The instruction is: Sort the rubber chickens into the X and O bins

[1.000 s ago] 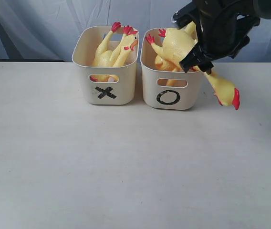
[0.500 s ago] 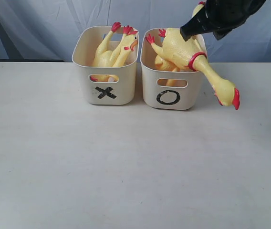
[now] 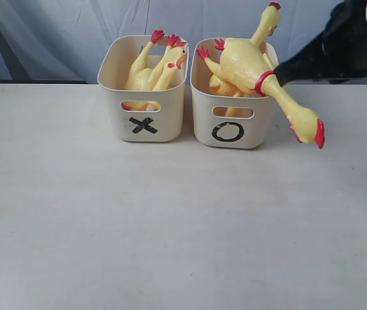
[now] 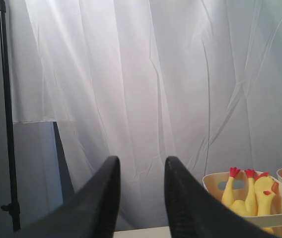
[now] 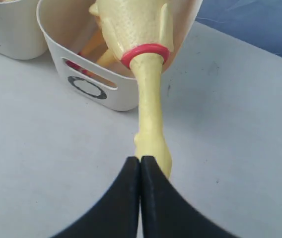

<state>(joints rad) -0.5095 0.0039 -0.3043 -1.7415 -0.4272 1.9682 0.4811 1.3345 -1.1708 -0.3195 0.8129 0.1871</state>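
The right gripper (image 5: 140, 159) is fully closed and holds nothing. The large rubber chicken (image 3: 245, 64) lies across the O bin's (image 3: 203, 126) right rim, near the table's (image 3: 170, 226) back edge; its hanging neck may pull it out.

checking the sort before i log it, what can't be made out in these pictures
- Exterior view: the rear chicken in the O bin shows only head and neck; the draped chicken hides the rest.
- Right wrist view: the draped chicken's face sits behind the shut right gripper.
- Exterior view: the frame edge cuts off the right arm.
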